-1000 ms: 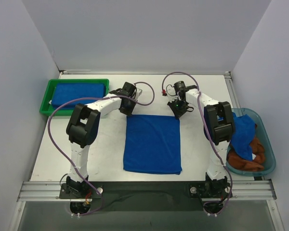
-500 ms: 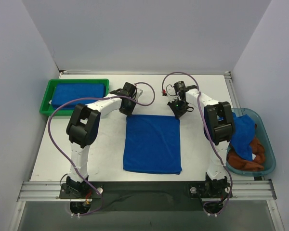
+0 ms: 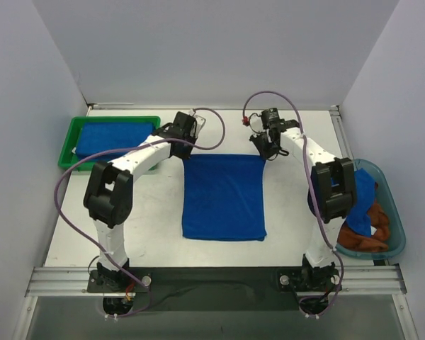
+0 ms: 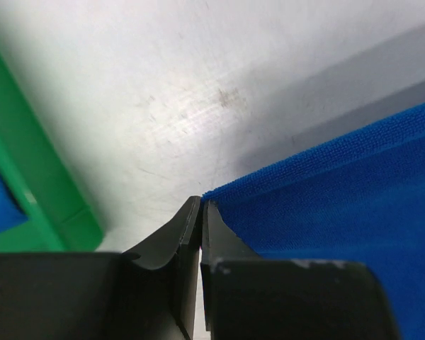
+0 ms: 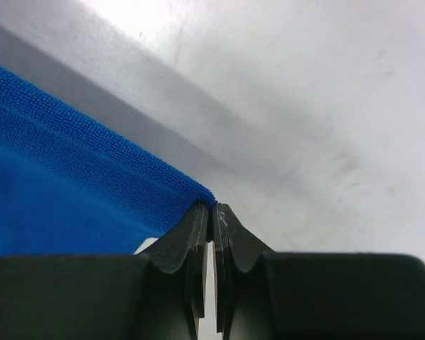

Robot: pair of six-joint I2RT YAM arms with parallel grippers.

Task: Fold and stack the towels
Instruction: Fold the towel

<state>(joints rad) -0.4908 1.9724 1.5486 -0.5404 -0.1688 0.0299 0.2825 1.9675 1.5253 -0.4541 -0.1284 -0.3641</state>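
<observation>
We see both arms reaching farther back, and the towel has followed them.
The left gripper (image 3: 185, 151) and the right gripper (image 3: 265, 155) have moved toward the white back wall (image 3: 212, 57). The left jaws have pinched closed on a far corner of the flat royal blue terry towel (image 3: 223, 198). The whole cloth has slid backward, and its near edge now lies farther from us.

Left arm (image 3: 143, 154) and right arm (image 3: 306, 146): white link shells, black joint housings. Purple cable (image 3: 57, 200) looped along each. Fingers (image 4: 164, 249) dark, matte, moulded plastic.
</observation>
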